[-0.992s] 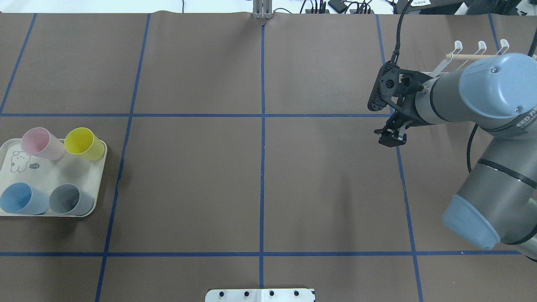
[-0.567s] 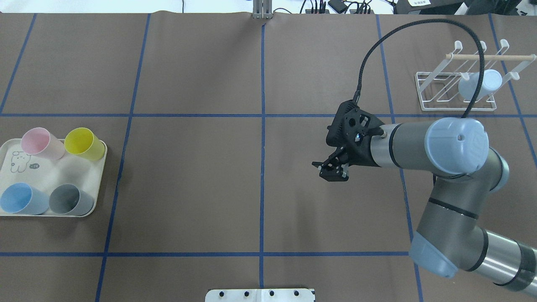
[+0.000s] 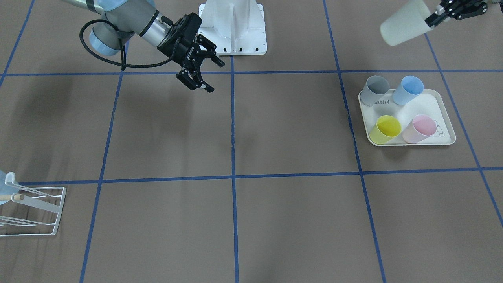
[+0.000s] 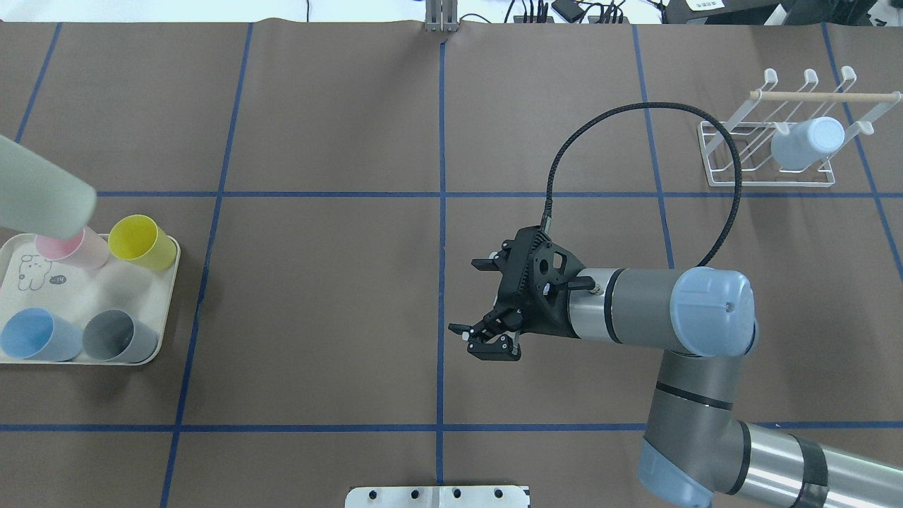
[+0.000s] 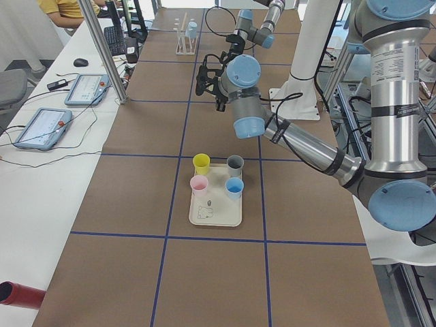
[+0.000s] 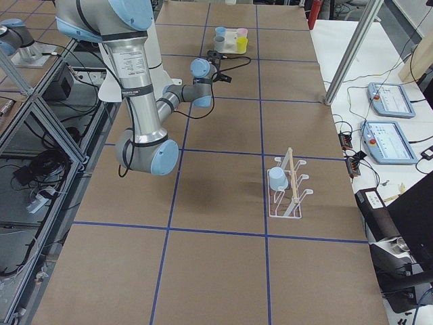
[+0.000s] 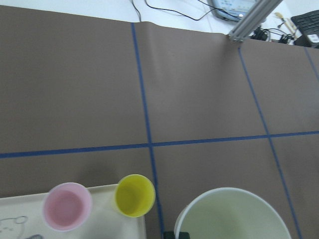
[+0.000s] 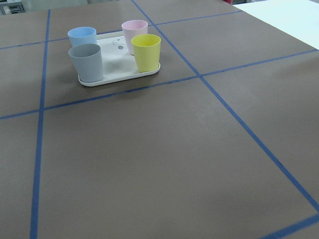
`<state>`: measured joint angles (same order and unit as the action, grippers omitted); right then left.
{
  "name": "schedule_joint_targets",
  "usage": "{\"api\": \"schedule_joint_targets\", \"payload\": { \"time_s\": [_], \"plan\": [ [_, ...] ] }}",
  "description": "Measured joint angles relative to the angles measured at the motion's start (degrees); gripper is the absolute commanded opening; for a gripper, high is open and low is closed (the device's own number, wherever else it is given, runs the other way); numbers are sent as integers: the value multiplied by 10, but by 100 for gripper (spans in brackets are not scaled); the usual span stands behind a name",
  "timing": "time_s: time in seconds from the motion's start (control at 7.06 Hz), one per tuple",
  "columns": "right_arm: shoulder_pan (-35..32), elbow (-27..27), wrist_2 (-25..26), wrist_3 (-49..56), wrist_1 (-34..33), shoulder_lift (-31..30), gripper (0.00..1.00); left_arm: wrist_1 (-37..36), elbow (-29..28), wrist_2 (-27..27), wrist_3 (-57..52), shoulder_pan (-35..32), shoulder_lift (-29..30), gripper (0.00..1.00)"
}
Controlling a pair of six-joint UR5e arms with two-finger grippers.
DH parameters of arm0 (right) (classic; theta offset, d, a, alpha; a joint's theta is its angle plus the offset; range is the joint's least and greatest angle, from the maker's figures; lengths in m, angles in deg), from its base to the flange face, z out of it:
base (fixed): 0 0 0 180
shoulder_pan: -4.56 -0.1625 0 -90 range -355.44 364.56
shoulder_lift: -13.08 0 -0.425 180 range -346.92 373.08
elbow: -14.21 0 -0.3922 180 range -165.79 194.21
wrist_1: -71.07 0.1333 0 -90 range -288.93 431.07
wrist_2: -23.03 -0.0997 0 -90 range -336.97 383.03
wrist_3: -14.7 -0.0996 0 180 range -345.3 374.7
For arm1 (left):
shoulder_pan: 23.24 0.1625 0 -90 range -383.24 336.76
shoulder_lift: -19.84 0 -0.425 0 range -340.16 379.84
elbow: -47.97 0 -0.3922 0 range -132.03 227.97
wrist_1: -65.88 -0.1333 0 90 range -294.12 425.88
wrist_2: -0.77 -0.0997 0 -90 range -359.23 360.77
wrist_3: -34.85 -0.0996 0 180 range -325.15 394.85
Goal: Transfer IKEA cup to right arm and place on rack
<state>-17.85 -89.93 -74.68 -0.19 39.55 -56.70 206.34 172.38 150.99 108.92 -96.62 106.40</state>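
The pale greenish-white plastic IKEA cup hung tilted in the air above the robot-side edge of the cream rectangular tray with a rabbit drawing. The left gripper was clamped on the rim at its open end.

On the tray stood 4 upright plastic cups: a grey cup, a blue cup, a yellow cup and a pink cup. The right gripper hung well away from the tray, near the table's middle, jaws spread wide and empty. The small white wire rack with a wooden rod stood at the table's end opposite the tray and carried 1 pale blue cup on a prong.

The hand-over looked to be the step in hand. To do it well, the left arm would probably carry the cup away from the tray at its present height, clear of the 4 cups below. It would then offer the cup's free end squarely between the right gripper's open fingers. The right should close on bare wall, apart from the left's fingers. The left should let go only once that grip was firm.
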Motion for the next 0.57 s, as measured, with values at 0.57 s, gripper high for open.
{"api": "schedule_joint_targets", "payload": {
  "time_s": [0.57],
  "plan": [
    [17,12,24,-8,40,31,98,13,-4,-212,210,228,139,0]
  ]
}}
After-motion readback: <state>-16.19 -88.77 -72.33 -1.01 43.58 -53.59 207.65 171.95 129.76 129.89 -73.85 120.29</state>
